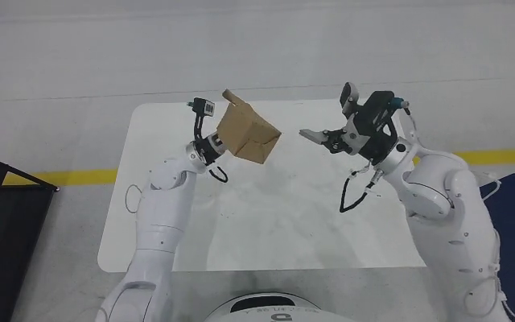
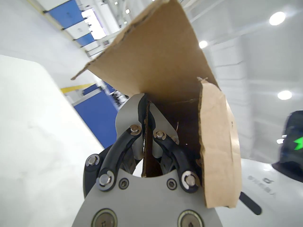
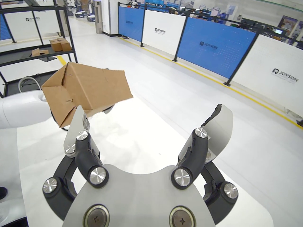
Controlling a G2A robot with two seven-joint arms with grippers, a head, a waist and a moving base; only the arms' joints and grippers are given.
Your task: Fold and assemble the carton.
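Carton (image 1: 249, 133), tilted above table (image 1: 265, 233), has one wall pinched in left claw (image 2: 145, 109); right claw (image 3: 150, 114) gapes, well apart.

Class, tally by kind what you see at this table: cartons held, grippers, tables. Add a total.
Carton: 1
Grippers: 2, left gripper and right gripper
Table: 1
Total: 4

a printed logo with word mark stands on each white partition panel (image 3: 163, 30) and each blue partition panel (image 3: 208, 44), and on the white board (image 3: 33, 19) behind the shelf rack (image 3: 69, 28). a green star-shaped sign (image 2: 297, 142) stands on a dark housing (image 2: 287, 166).
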